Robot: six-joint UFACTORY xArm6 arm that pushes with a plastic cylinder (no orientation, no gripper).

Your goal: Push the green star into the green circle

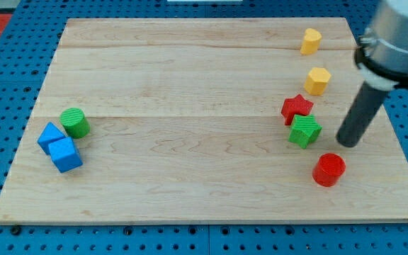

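Observation:
The green star (304, 131) lies on the wooden board at the view's right, just below and touching a red star (297, 108). The green circle (74, 122) is a green cylinder at the view's far left, touching the blue blocks. My tip (348, 142) rests on the board a little to the right of the green star, with a small gap between them, and above the red cylinder (329, 169).
Two blue blocks (51, 136) (66, 154) sit below and left of the green circle. A yellow hexagonal block and a yellow heart stand near the view's top right. The board's right edge (395, 120) is close to my tip.

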